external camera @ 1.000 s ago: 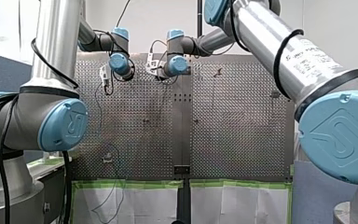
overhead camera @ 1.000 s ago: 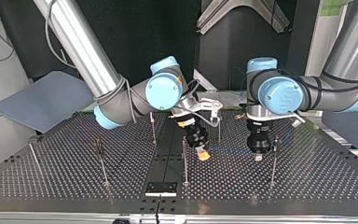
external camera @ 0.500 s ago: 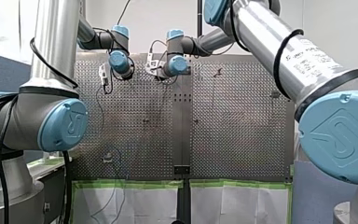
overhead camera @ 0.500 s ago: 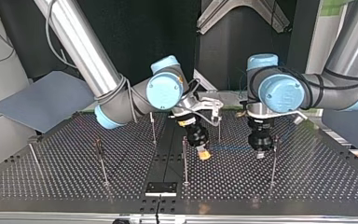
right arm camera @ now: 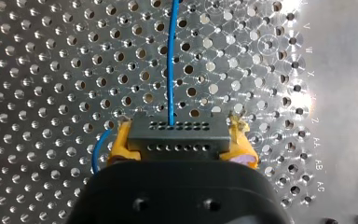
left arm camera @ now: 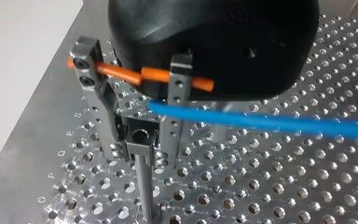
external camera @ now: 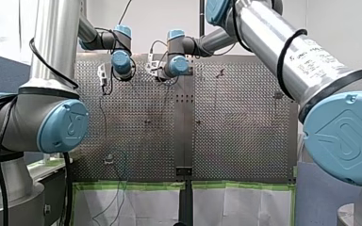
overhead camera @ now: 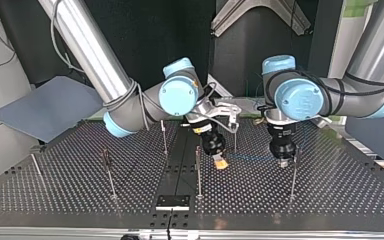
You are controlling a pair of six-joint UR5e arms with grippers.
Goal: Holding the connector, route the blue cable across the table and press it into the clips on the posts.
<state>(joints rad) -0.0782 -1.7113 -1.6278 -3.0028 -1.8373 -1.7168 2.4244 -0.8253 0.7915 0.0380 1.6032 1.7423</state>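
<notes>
My right gripper (right arm camera: pixel 181 140) has its yellow pads (right arm camera: pixel 120 143) clamped on the two ends of a dark grey connector (right arm camera: pixel 179 133) with rows of small holes. The blue cable (right arm camera: pixel 171 56) leaves the connector's face and runs straight ahead over the perforated table (right arm camera: pixel 42 70). In the top view the cable stretches just above the table from this gripper to my left gripper (overhead camera: pixel 284 161), at that view's right. By the left gripper, the metal arms of a clip stand apart on top of a thin post (left arm camera: pixel 143 191). Two orange rods (left arm camera: pixel 121 72), one on each arm, meet between them. The cable crosses one arm and reaches into the gap between the arms. Whether it sits in the clip cannot be told.
</notes>
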